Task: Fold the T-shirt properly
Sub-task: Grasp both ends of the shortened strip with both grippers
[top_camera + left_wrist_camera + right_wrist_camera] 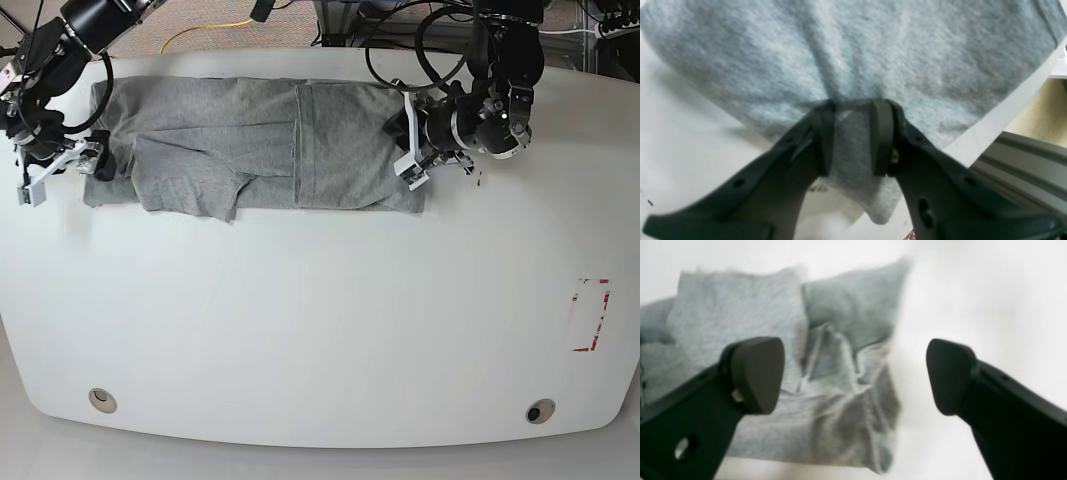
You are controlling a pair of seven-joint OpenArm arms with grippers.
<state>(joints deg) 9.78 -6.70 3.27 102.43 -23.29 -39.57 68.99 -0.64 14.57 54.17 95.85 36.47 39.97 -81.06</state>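
White table (pixel 320 330), rounded corners, dark round inset (pixel 540 411) near one corner, red marks (pixel 591 315) toward the robot's left side. Left gripper (pixel 853 140): fingers partly apart, cloth running up between them; could be a loose pinch or just straddling, can't confirm a firm hold. Right gripper (pixel 855 376): wide apart, nothing gripped, above the other end of the cloth, that end lying between the fingers as the right wrist view sees it. Outward from there, T-shirt (pixel 345 150) lies across the far part of the table as a long, low strip; smoother panel under the left arm, a crease line mid-strip, rumpled flap and bunched folds toward the right arm. No lettering showing. Step in hand, judged: mid-fold, strip made lengthwise, ends being brought in, not finished. Next move likely needs the right gripper lowered onto the bunched end, closed on all layers, then that end carried over toward the middle while the left side is kept put. Risk: catching only the top layer, dragging the strip crooked, or folding wrinkles in. Probably wants smoothing after.
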